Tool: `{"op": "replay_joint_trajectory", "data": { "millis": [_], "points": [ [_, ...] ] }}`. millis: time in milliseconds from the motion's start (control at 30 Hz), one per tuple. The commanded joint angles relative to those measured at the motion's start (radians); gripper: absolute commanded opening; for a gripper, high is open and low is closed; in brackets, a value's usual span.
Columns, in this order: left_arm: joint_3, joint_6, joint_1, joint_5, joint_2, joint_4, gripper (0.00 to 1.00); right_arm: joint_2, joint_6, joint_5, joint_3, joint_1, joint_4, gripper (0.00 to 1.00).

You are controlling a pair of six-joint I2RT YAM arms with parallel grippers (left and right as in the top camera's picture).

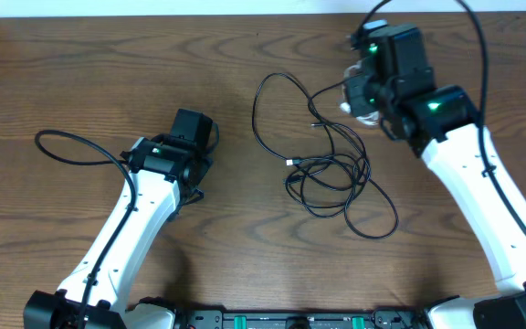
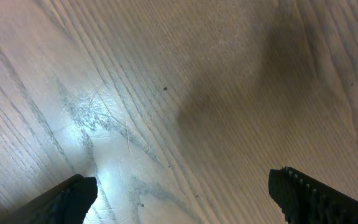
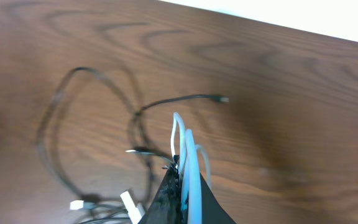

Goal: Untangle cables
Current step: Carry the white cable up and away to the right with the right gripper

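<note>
The right gripper (image 1: 362, 96) was clamped on a bunch of white cable (image 3: 191, 163) loops. The black cables (image 1: 336, 174) lay in a loose tangle just below it and to its left, their spread running away from its fingers, one strand seemingly reaching the grip. The left gripper (image 2: 182, 190), jaws apart over bare table (image 2: 166, 74), sat well apart from them, so the right was nearer

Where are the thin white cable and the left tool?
thin white cable (image 3: 194, 168): right wrist view, on its raised loop.
left tool (image 2: 182, 190): left wrist view, midway between its open fingertips.
</note>
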Motion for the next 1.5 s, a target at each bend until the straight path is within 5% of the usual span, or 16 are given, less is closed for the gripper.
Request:
{"op": "replay_joint_trajectory", "data": {
  "millis": [0, 233, 400, 633, 867, 1000, 1200, 1467],
  "points": [
    [0.006, -0.001, 0.005, -0.024, 0.004, -0.006, 0.96, 0.005, 0.009, 0.084, 0.002, -0.062, 0.005, 0.01],
    [0.006, -0.001, 0.005, -0.024, 0.004, -0.006, 0.96, 0.006, 0.002, 0.16, 0.001, -0.184, 0.182, 0.01],
    [0.006, -0.001, 0.005, -0.024, 0.004, -0.006, 0.96, 0.021, 0.001, 0.029, 0.001, -0.235, 0.415, 0.01],
    [0.006, -0.001, 0.005, -0.024, 0.004, -0.006, 0.96, 0.058, -0.031, -0.065, -0.006, -0.222, 0.417, 0.01],
    [0.006, -0.001, 0.005, -0.024, 0.004, -0.006, 0.96, 0.062, -0.488, 0.01, -0.161, -0.24, 0.547, 0.01],
    [0.006, -0.001, 0.005, -0.024, 0.004, -0.006, 0.96, 0.062, -0.622, 0.154, -0.342, -0.289, 0.831, 0.01],
    [0.006, -0.001, 0.005, -0.024, 0.004, -0.006, 0.96, 0.062, -0.697, 0.119, -0.568, -0.49, 1.22, 0.02],
    [0.006, -0.001, 0.005, -0.024, 0.004, -0.006, 0.96, 0.063, -0.697, -0.106, -0.595, -0.816, 1.259, 0.02]
  ]
}}
